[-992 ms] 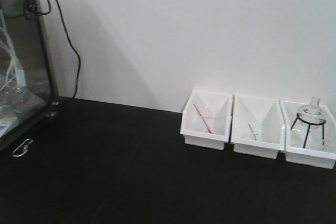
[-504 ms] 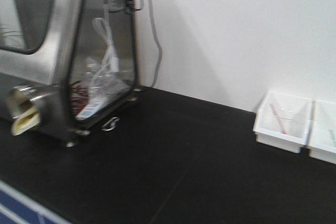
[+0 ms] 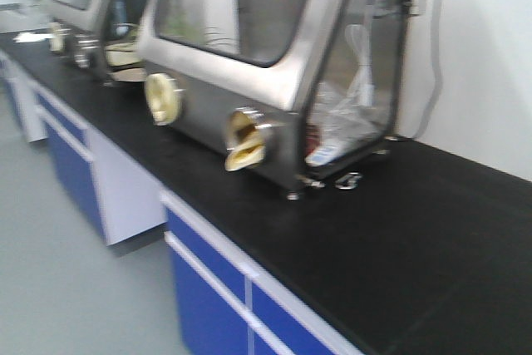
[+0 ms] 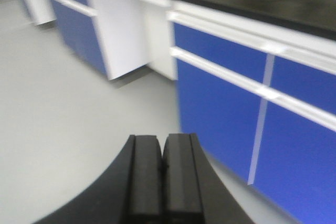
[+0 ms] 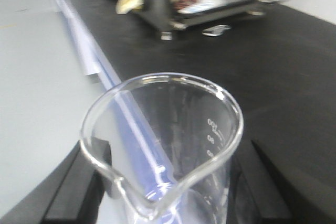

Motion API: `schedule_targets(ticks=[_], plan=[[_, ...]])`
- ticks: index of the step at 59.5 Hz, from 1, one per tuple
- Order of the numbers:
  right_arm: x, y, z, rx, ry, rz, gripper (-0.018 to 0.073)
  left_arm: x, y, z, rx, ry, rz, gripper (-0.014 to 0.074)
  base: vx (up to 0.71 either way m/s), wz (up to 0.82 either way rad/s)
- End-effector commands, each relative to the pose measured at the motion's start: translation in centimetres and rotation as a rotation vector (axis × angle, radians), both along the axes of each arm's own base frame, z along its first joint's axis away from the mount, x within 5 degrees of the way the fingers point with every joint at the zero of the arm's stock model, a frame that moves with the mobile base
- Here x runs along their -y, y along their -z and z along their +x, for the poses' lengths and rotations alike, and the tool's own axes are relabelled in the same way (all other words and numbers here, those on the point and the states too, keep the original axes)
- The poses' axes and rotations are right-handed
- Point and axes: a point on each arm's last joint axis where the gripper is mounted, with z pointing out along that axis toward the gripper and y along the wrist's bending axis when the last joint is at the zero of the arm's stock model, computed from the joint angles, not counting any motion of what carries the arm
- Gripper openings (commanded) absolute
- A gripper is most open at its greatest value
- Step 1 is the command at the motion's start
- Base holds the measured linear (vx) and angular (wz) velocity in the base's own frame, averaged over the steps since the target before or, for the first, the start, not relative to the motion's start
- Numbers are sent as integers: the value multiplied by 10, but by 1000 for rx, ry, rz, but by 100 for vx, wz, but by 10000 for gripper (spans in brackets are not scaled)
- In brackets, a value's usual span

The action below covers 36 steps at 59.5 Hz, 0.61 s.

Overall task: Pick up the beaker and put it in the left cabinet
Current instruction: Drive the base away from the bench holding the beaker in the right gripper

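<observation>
- I see the beaker (image 5: 167,142): clear glass, upright, pour spout toward the camera, faint white markings.
- It sits clamped between the right gripper (image 5: 173,184) jaws.

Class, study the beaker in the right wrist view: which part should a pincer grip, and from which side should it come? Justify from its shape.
Grip the beaker on its straight cylindrical wall below the flared rim, with pads on opposite sides. Come in level from the side, since it stands upright, mouth open upward. Keep off the pour spout. The right pincer holds it this way.
</observation>
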Motion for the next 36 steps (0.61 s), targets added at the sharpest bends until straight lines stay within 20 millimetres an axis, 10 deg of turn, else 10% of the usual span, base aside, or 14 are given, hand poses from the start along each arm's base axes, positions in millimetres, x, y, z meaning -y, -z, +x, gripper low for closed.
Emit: schedule_targets(ticks=[1,36], plan=[[-3,-15,1,96,-32,2,-4,1,-12,1,99,18,-4,4,-14,75],[-2,-15,1,95,-32,2,-4,1,-12,1,99,18,-4,4,-4,71]])
